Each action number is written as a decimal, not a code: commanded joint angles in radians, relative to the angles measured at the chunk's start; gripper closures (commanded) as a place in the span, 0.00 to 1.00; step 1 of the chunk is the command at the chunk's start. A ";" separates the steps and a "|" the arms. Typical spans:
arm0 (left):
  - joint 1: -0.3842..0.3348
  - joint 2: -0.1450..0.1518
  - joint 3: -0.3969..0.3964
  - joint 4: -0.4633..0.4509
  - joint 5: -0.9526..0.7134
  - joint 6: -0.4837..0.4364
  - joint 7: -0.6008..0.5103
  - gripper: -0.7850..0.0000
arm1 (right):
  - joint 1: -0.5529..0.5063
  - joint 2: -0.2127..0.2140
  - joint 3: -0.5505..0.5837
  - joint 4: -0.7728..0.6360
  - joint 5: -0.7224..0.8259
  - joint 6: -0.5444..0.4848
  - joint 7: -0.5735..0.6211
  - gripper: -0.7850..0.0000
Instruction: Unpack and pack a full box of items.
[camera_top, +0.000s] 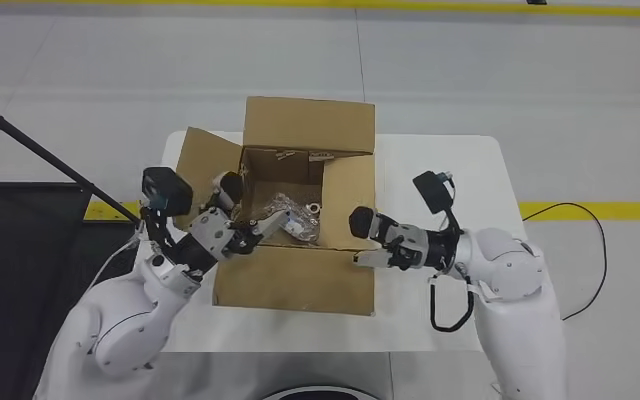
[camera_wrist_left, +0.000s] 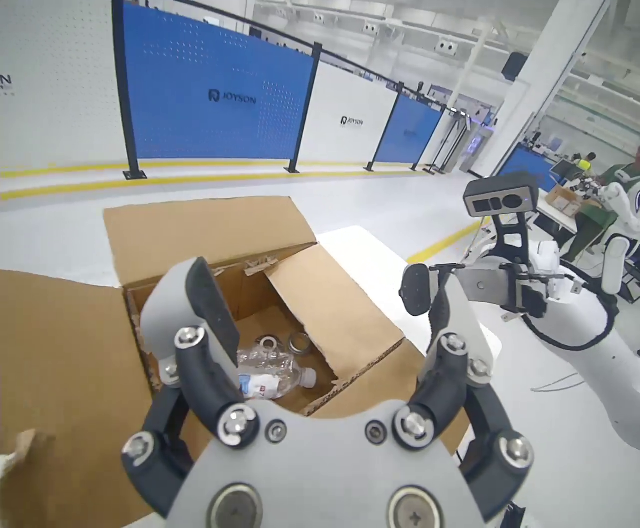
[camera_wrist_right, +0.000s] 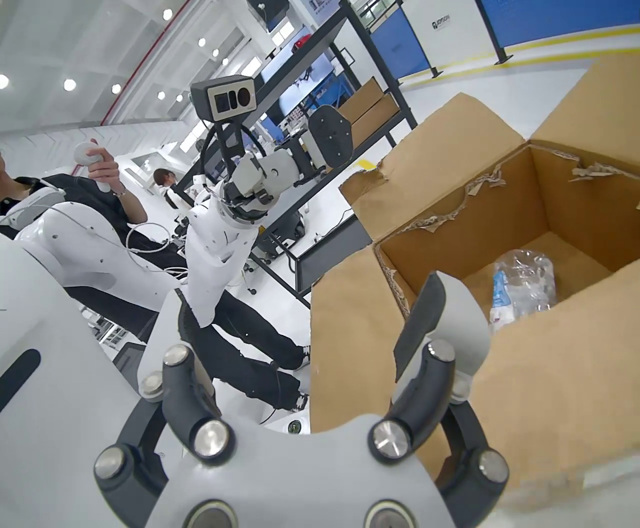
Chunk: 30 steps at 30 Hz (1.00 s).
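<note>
Both grippers are spread wide and hold nothing. Your left gripper (camera_wrist_left: 310, 300) hangs at the box (camera_top: 300, 285) rim. The crushed bottle (camera_wrist_left: 272, 372) lies on the box floor just beyond and below its fingertips, so it's likely your next pick. Your right gripper (camera_wrist_right: 305, 340) sits outside the opposite wall, with the bottle past its fingers behind cardboard. Three flaps (camera_top: 205, 165) are folded outward, probably to free the opening. The left wrist view adds two metal rings (camera_wrist_left: 270, 342) beyond the bottle; from the right wrist the near wall covers that spot.

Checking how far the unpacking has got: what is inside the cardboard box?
A crumpled clear plastic bottle lies on the floor of the cardboard box, with two small ring-like parts beside it. Its walls and flaps hide the rest of the floor.
</note>
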 joint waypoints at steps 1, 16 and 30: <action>-0.059 -0.004 0.060 0.029 0.015 0.049 -0.032 0.00 | -0.038 0.010 0.037 -0.018 0.014 -0.013 -0.005 0.00; -0.150 -0.010 0.145 0.096 0.055 0.127 -0.091 0.00 | -0.113 0.050 0.121 -0.046 0.058 -0.029 -0.020 0.00; -0.343 -0.036 0.201 0.364 -0.531 0.268 -0.293 0.00 | -0.113 0.050 0.121 -0.046 0.058 -0.029 -0.020 0.00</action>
